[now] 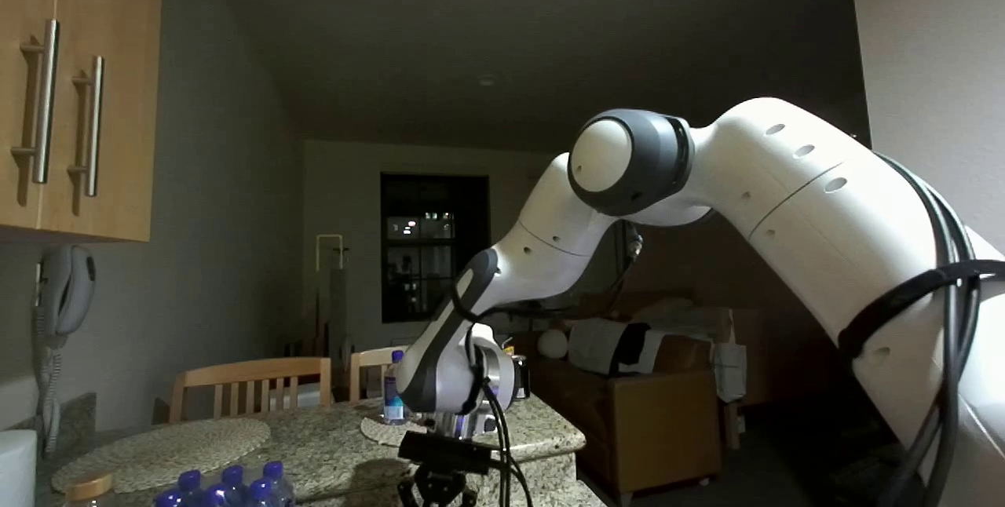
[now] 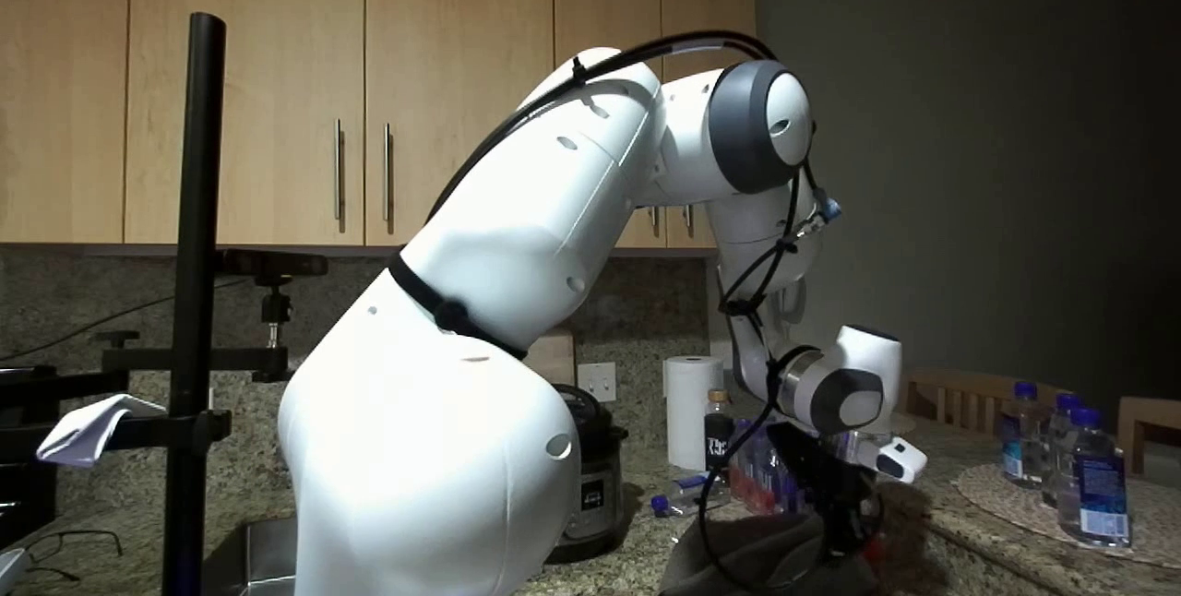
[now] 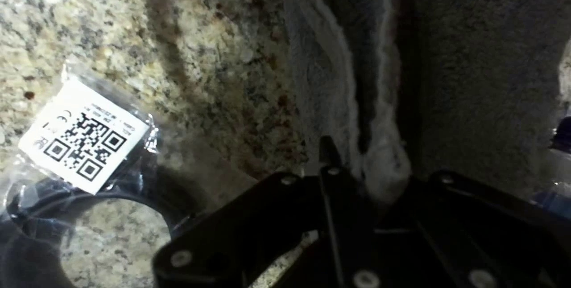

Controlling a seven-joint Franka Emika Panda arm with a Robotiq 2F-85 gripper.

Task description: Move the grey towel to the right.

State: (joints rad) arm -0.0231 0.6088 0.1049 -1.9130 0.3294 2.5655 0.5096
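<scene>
The grey towel [image 3: 468,78] covers the right half of the wrist view, with its pale edges folded together near the bottom centre. My gripper [image 3: 363,165] is shut on that bunched fold; the left fingertip shows, while the right one is hidden by cloth and shadow. In an exterior view the towel [image 2: 738,550] lies heaped on the counter, and the gripper [image 2: 847,536] reaches down at its right side. The gripper [image 1: 438,491] also appears at the bottom edge of an exterior view, where its tips and the towel are out of frame.
A plastic-wrapped packet [image 3: 84,134] with a dark ring lies left of the gripper on the granite. Behind the towel are a fallen bottle [image 2: 687,494], a pressure cooker [image 2: 595,494] and a paper roll [image 2: 692,411]. Water bottles [image 2: 1098,485] stand on a raised ledge's mat.
</scene>
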